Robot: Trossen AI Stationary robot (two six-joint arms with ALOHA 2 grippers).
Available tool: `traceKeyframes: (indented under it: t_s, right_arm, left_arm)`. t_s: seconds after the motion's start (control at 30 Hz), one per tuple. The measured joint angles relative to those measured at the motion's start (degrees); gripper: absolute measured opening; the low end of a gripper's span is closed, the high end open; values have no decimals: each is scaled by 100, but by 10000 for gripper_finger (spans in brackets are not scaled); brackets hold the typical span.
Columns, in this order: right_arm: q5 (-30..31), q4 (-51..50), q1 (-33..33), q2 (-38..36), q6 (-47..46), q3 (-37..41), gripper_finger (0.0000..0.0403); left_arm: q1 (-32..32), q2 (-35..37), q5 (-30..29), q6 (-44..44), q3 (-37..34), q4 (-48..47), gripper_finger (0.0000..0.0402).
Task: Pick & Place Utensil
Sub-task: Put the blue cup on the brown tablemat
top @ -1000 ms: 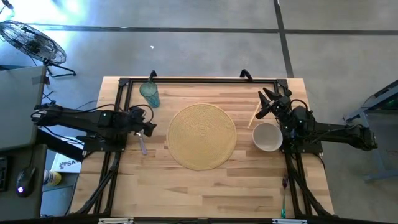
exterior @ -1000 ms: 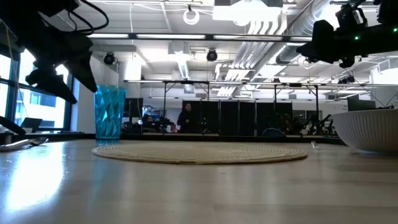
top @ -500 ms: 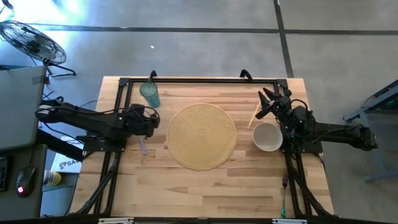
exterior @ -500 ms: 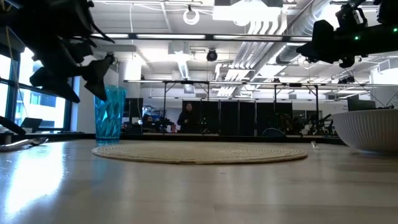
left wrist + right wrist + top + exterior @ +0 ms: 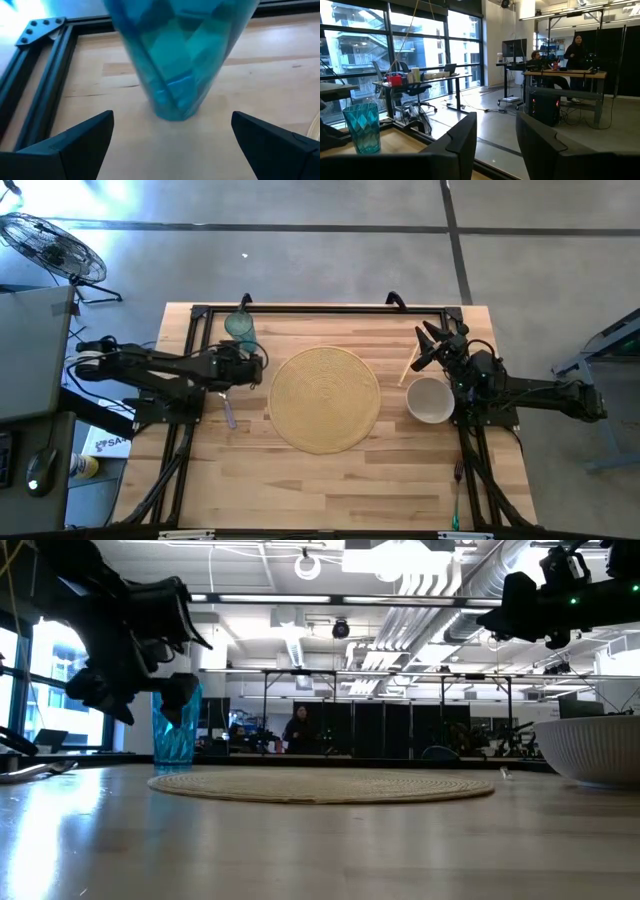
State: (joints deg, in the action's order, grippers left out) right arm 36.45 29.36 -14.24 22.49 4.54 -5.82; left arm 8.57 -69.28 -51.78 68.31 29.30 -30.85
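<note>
A grey utensil (image 5: 230, 416) lies flat on the wooden table, near side of my left arm; the low view shows the utensil (image 5: 32, 771) at far left. My left gripper (image 5: 254, 366) hangs open above the table, just near of a blue faceted cup (image 5: 240, 328). In the left wrist view the cup (image 5: 179, 55) stands ahead of the left gripper (image 5: 172, 142), beyond its spread fingers. My right gripper (image 5: 430, 344) waits raised at the far right, open, nothing between the fingers of the right gripper (image 5: 495, 140).
A round woven placemat (image 5: 325, 398) covers the table's middle. A white bowl (image 5: 430, 400) stands right of it, a wooden stick (image 5: 408, 366) just beyond it. A green-handled fork (image 5: 456, 492) lies near the front right. A black frame (image 5: 320, 309) edges the far side.
My left gripper has gone toward the table's far edge and down, toward the blue cup, tipping its fingers downward and rolling a little. It has stayed open. The cup and the utensil have not moved.
</note>
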Motion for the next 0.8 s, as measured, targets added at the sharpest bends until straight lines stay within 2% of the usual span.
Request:
traceKeyframes:
  t_s: [0.27,0.57,0.8]
  right_arm:
    - [2,0,-2,-1,0,-2,129]
    - [2,0,-2,1,0,0,129]
    - [3,0,-2,0,0,-1,129]
  left_arm:
    - [513,-480,55,-104,2,719,399]
    - [972,-1088,-262,-117,2,1548,399]
    - [1277,-1319,-449,-519,2,2203,399]
